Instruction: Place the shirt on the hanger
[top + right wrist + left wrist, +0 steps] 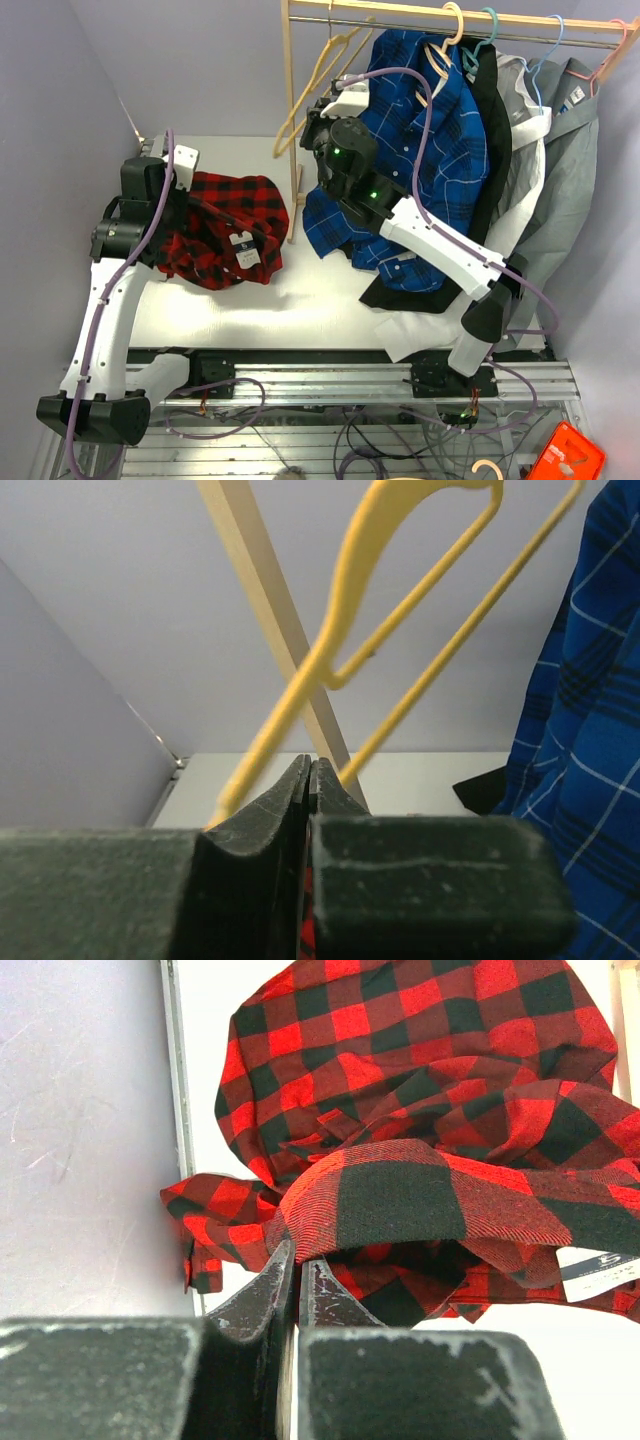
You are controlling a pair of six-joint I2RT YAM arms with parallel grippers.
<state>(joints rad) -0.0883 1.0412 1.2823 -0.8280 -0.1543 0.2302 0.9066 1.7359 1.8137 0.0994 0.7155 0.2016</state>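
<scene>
**Left arm.** Rises along the left edge of the overhead view and bends inward over the desk (330, 290). Left tool (297, 1265): jaws pressed together, tips against the left border of the shirt (225, 215). Whether cloth is caught between them cannot be told.

**The shirt.** Crumpled heap on the desk, left of centre in the overhead view, white label on its lower right side. Not on the hanger.

**The hanger (352, 575).** Hooked on the wooden rail (450, 20) at upper centre, well apart from the shirt and up and to its right. Its long axis slants from upper right to lower left, beside the wooden post (260, 590).

**Right arm.** Reaches from lower right up to centre, the nearer arm to the hanger. Right tool (310, 770): jaws look pressed together at the hanger's lower end. A grip on the wire cannot be confirmed.

**Judgement.** The coming move likely opens the right jaws again, with the hanger still on the rail.

**Right of frame.** Blue plaid shirt (440, 130) hangs on the rail.
</scene>
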